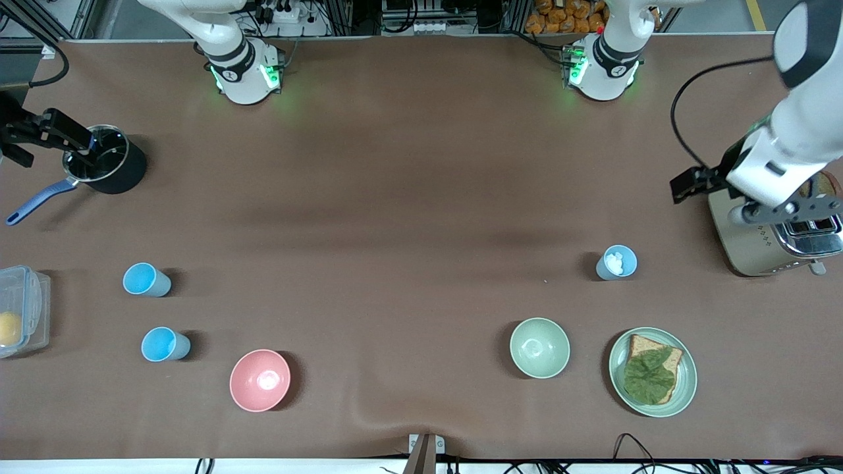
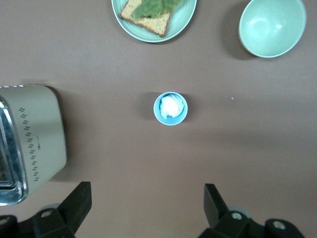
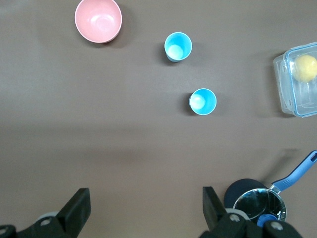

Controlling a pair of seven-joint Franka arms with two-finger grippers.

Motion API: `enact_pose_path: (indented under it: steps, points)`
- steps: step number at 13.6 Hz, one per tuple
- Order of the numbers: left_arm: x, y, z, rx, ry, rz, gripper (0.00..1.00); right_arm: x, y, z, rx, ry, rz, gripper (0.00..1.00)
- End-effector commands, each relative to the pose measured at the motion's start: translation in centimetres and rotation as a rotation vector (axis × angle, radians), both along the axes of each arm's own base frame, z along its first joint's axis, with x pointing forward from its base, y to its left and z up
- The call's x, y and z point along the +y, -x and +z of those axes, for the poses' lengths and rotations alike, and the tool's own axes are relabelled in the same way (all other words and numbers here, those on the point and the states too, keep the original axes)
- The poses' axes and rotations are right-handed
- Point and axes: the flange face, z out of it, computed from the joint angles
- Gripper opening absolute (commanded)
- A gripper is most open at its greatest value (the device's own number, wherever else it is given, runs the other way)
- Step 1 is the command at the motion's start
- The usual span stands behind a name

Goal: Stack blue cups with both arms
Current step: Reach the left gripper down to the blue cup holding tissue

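Note:
Two bright sky-blue cups stand upright toward the right arm's end: one point(image 1: 146, 280) point(image 3: 202, 101), and one point(image 1: 164, 344) point(image 3: 178, 46) nearer the front camera. A paler blue cup point(image 1: 617, 263) point(image 2: 170, 108) with something white inside stands toward the left arm's end. My right gripper point(image 1: 69, 141) point(image 3: 146, 208) is open and empty, high up by the black pot. My left gripper point(image 1: 784, 209) point(image 2: 147, 208) is open and empty, high up by the toaster. Neither touches a cup.
A pink bowl point(image 1: 259, 380), a pale green bowl point(image 1: 539, 347) and a green plate point(image 1: 685, 388) with toast and a leaf sit near the front edge. A black pot point(image 1: 122, 172), a clear box point(image 1: 29, 296) and a toaster point(image 1: 757, 253) stand at the table's ends.

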Motion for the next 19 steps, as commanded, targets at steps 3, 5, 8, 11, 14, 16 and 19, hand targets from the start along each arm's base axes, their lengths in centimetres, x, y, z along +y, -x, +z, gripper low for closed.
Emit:
enact_pose_path:
  steps: [3, 5, 8, 11, 14, 16, 19]
  points:
    - [1.7, 0.9, -10.9, -0.075, 0.031, 0.040, 1.00, -0.3, 0.1, 1.5, -0.034, -0.003, -0.014, 1.00]
    - [3.1, 1.3, -15.1, -0.106, 0.036, 0.062, 1.00, -1.4, -0.8, 0.5, -0.023, 0.006, -0.019, 1.00]
    - [3.2, 1.1, -19.2, -0.072, 0.036, 0.061, 1.00, -4.8, -3.4, -1.6, -0.084, 0.002, -0.070, 1.00]
    - [3.4, 0.8, -21.9, -0.050, 0.037, 0.064, 1.00, -8.8, -6.5, -6.0, -0.089, 0.012, -0.118, 1.00]
    - [3.4, 0.1, -23.8, -0.048, 0.041, 0.067, 0.90, -13.8, -7.7, -12.1, 0.007, -0.013, -0.089, 1.00]
    - [3.4, -0.1, -25.2, -0.054, 0.042, 0.065, 0.89, -15.4, -7.6, -15.8, 0.058, -0.032, -0.076, 1.00]
    - [3.2, -0.2, -26.5, -0.054, 0.045, 0.065, 0.75, -15.1, -8.3, -22.3, 0.003, -0.026, -0.071, 1.00]
